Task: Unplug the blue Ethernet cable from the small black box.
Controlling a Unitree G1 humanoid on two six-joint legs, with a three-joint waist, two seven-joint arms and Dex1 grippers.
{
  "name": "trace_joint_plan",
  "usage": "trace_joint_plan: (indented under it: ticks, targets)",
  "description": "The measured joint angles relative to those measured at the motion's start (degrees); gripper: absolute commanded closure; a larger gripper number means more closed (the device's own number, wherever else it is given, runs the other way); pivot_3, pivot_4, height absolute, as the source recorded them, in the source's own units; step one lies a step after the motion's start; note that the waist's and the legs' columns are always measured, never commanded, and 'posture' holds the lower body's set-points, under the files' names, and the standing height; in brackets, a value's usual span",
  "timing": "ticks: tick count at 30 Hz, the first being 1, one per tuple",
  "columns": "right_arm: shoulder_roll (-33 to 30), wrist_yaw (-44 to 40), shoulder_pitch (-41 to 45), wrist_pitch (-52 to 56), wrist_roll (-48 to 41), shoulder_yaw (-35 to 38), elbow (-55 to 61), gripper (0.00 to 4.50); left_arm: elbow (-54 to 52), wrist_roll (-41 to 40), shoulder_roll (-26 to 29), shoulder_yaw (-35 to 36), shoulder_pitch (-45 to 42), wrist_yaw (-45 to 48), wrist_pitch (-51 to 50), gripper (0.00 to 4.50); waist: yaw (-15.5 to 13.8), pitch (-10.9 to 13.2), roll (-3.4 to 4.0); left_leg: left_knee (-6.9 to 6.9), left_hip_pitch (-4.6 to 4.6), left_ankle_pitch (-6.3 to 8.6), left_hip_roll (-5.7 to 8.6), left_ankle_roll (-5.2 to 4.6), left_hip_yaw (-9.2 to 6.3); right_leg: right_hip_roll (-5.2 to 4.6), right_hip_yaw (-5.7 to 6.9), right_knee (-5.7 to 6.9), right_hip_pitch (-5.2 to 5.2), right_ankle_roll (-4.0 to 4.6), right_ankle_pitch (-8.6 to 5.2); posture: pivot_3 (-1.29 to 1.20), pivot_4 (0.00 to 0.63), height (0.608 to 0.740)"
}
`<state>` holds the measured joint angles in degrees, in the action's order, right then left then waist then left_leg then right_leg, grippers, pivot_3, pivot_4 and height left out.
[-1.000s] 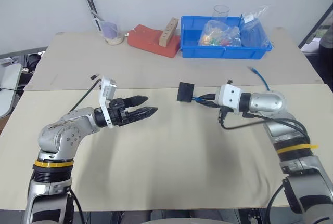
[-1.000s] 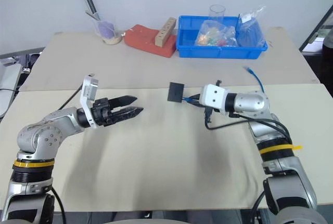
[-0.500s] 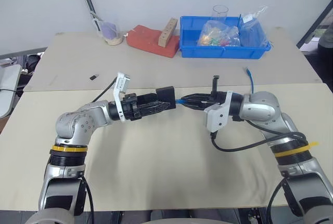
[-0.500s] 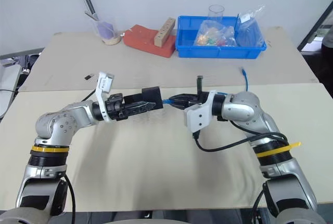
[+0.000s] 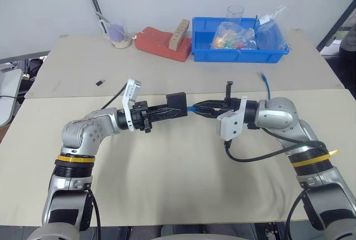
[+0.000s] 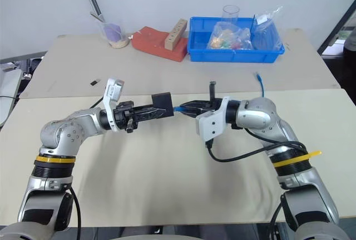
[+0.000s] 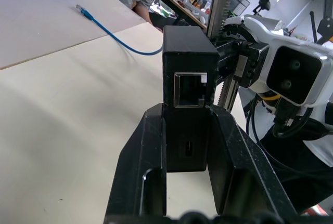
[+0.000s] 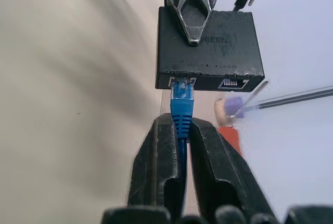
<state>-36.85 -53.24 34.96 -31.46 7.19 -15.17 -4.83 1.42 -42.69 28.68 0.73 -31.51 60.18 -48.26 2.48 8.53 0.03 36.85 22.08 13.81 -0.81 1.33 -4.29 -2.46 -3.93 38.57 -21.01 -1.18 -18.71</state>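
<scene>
Both arms hold the job in the air above the table (image 5: 167, 195), near its middle seam. The left gripper (image 5: 177, 108) is clenched on the small black box (image 5: 177, 103); the right gripper (image 8: 182, 130) pinches the blue Ethernet cable (image 8: 181, 102) just behind its plug, which sits in the box's port. The step in hand looks like the pull itself, calling for a straight draw away from the box. The matte, flat box shows a second, vacant port.
</scene>
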Motion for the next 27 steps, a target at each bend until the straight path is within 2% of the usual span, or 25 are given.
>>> trace_joint_plan:
  ticks: [3,4,5,8,11,17,27]
  targets:
    - [-2.1,-6.9,-0.1,12.1,-8.5,-0.2,3.7,1.85,-0.7,2.5,2.1,-2.3,0.0,3.4,3.4,3.96,0.0,0.0,0.0,0.0,0.01,0.0,0.0,0.0,-0.01,-0.01,0.0,0.03,0.02,0.0,0.0,0.0,0.15,0.74]
    - [-3.0,-8.9,-0.1,17.8,-11.7,-0.1,5.4,1.48,-0.7,3.4,2.8,-2.9,0.1,4.4,4.7,3.96,-0.1,0.0,0.0,0.0,0.02,0.0,0.0,0.0,-0.02,-0.01,0.0,0.01,0.02,0.0,0.0,0.0,0.15,0.74]
    - [-4.5,-11.0,-0.1,28.4,-17.7,0.1,8.1,1.18,-0.9,4.7,3.9,-3.8,0.3,6.1,6.6,3.96,-0.1,0.0,0.0,0.0,0.02,0.0,0.0,0.0,-0.03,-0.01,0.0,0.01,0.03,0.0,0.0,0.0,0.15,0.74]
    - [-7.8,-14.2,3.1,58.7,-34.6,2.1,12.3,1.18,-0.9,7.1,5.0,-5.4,0.9,9.7,10.8,3.96,-0.2,0.0,0.0,0.01,0.04,0.0,0.0,-0.02,-0.13,-0.02,0.0,-0.06,0.03,0.01,0.01,0.0,0.15,0.74]
    - [-7.9,-14.9,7.4,71.9,-40.4,2.8,12.8,1.18,-0.9,7.6,4.7,-6.3,0.9,11.6,12.9,3.96,-0.2,0.0,0.01,-0.01,0.01,0.03,-0.01,-0.06,-0.1,0.02,0.02,-0.27,0.03,0.01,0.0,0.0,0.15,0.74]
    - [-5.5,-15.2,8.6,83.3,-43.6,2.3,12.1,1.18,-0.9,8.1,4.4,-6.5,0.7,12.5,13.3,3.96,-0.2,0.0,0.0,0.01,0.14,0.04,0.02,-0.08,-0.09,0.01,0.05,-0.33,-0.03,0.01,0.0,0.0,0.15,0.74]
    - [-3.2,-15.1,8.8,84.4,-42.7,0.9,12.1,1.18,-3.2,7.9,4.4,-6.5,0.6,12.7,13.1,3.96,-0.1,0.0,0.0,0.01,0.14,0.04,0.01,-0.07,-0.1,0.01,0.05,-0.31,-0.05,0.01,0.0,0.0,0.15,0.74]
